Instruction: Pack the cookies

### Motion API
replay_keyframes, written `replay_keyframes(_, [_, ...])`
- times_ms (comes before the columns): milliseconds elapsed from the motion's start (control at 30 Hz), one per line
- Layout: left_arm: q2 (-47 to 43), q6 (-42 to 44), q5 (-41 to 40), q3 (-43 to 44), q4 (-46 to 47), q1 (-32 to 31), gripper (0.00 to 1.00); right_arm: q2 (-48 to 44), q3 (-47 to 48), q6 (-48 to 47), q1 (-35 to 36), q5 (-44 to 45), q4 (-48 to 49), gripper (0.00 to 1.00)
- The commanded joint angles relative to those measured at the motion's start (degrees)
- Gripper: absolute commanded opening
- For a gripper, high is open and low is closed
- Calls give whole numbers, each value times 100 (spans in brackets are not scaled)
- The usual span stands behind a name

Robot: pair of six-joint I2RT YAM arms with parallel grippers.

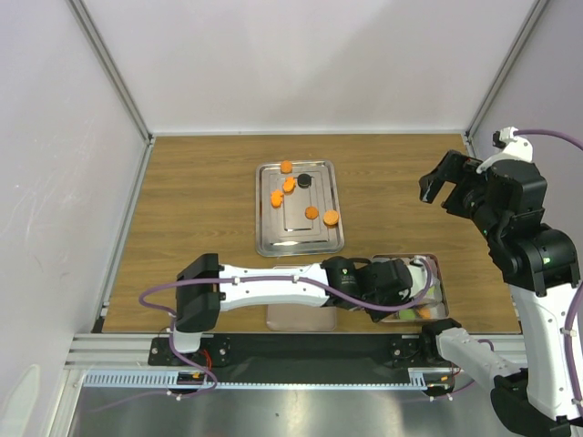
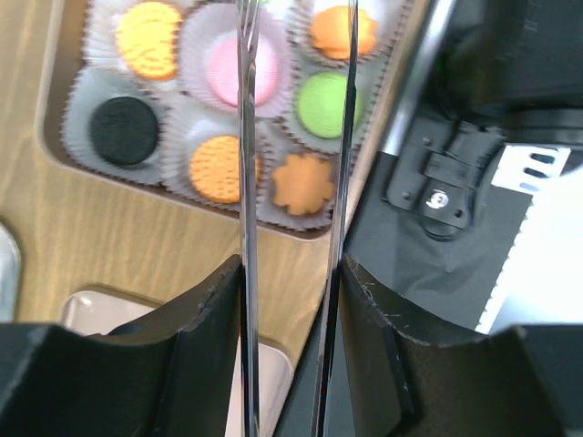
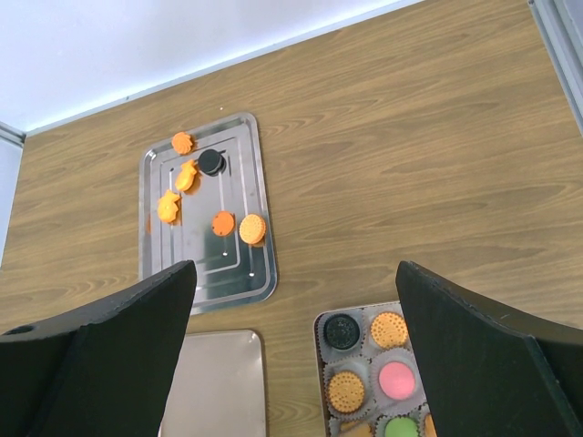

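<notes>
Left fingers (image 2: 246,182) hang over a box (image 3: 319,360) of cookies (image 2: 241,71); right fingers (image 3: 109,337) are raised, spread and empty.

The left fingers are two thin metal blades a narrow gap apart, released, with nothing between them where they show; their tips run off the top of the wrist view. Beneath them cookies sit in pale paper cups (image 2: 80,96): pink, green, black and several orange, one flower-shaped. The box stands at the near right of the bench (image 1: 200,209), near a pale pink slab (image 3: 214,382). Farther back, mid-bench, a steel tray (image 1: 301,232) holds six more cookies, five orange and one black. The black right fingers hover high at the far right, well apart from box and tray.
</notes>
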Motion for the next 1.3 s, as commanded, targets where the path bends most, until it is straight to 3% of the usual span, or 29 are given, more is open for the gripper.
replay_keyframes(0, [-450,17,-173,42,273,250,49,-76,106,8,-18,-57,52,100])
replay_keyframes(233, [-916,-194,-322,-195,238,707,49,-94,-96,34,-17,-355,341,100])
replay_keyframes(400, [-1635,-633,-542,-721,177,1409,49,-234,-597,105,-17,-671,675,100])
replay_keyframes(633, [-2786,-1397,-903,-1873,361,3228,50,-401,-1405,157,-9,-1276,1132,100])
replay_keyframes(733, [-3104,-1670,-973,-2409,554,4403,50,-419,-1704,157,-9,-1523,1299,100])
replay_keyframes(933, [-2895,-1793,-797,-3069,985,5995,50,-401,-1933,26,0,-1744,1449,100])
replay_keyframes(1267, [-1937,-2004,-815,-3219,1372,6894,51,-401,-2144,61,140,-1964,1608,100])
